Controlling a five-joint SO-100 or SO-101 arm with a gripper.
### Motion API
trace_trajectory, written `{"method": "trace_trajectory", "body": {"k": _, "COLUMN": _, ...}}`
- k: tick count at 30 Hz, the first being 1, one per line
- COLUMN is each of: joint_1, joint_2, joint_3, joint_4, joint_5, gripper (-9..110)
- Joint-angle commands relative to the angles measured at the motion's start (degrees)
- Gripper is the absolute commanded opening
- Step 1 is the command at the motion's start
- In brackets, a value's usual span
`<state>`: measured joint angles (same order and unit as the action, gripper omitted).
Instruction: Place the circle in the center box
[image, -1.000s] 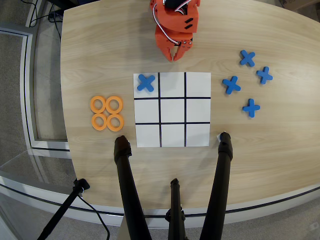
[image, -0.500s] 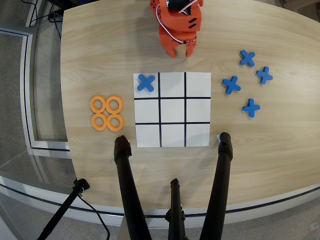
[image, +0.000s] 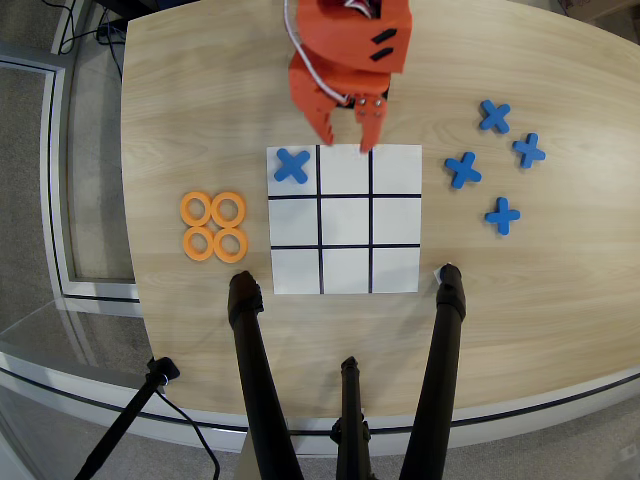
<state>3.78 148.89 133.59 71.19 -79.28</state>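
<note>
Several identical orange rings lie in a tight square cluster on the wooden table, left of the white 3x3 grid. The center box is bare. A blue X lies in the grid's top left cell. My orange gripper hangs over the grid's top edge, above the top middle cell. Its two fingers are spread apart and hold nothing. It is far from the rings.
Several blue X pieces lie scattered on the table right of the grid. Black tripod legs stand at the table's near edge, below the grid. The table's curved edge runs just left of the rings.
</note>
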Motion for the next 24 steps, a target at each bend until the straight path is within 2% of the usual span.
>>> {"method": "trace_trajectory", "body": {"k": 1, "joint_1": 3.5, "joint_2": -6.5, "joint_3": -5.2, "joint_4": -5.0, "joint_5": 0.4, "gripper": 16}}
{"method": "trace_trajectory", "body": {"k": 7, "joint_1": 9.2, "joint_2": -17.2, "joint_3": -7.6, "joint_4": -14.4, "joint_5": -1.8, "gripper": 16}}
{"method": "trace_trajectory", "body": {"k": 24, "joint_1": 20.7, "joint_2": -44.0, "joint_3": -21.6, "joint_4": -19.5, "joint_5": -12.6, "gripper": 20}}
